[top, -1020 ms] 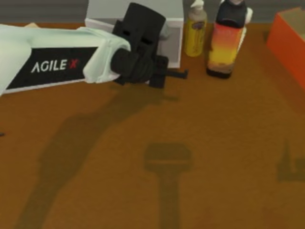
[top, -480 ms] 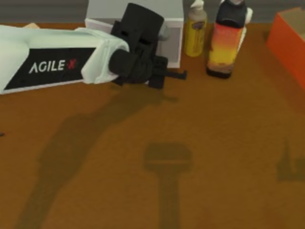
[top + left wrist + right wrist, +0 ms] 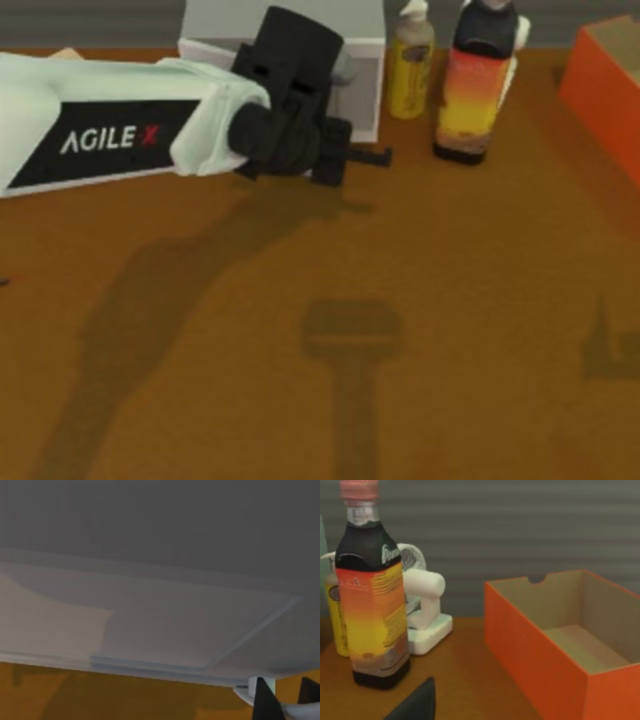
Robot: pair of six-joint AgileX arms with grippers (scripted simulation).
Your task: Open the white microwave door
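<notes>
The left gripper [image 3: 375,156] hovers at the front of the white microwave [image 3: 365,40] at the tabletop's [image 3: 420,300] far edge; its jaws' state cannot be told. Next: likely hooking the microwave door [image 3: 165,625] and swinging it outward.

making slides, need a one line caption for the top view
Left gripper reaches in front of the white microwave at the table's far edge, beside a yellow bottle and a dark sauce bottle.

Top view: looks down on my table [image 3: 420,300]. Left wrist view: pressed close against the white microwave [image 3: 165,630]. Right wrist view: low, level, facing the dark bottle [image 3: 372,595], shared with the top view.
</notes>
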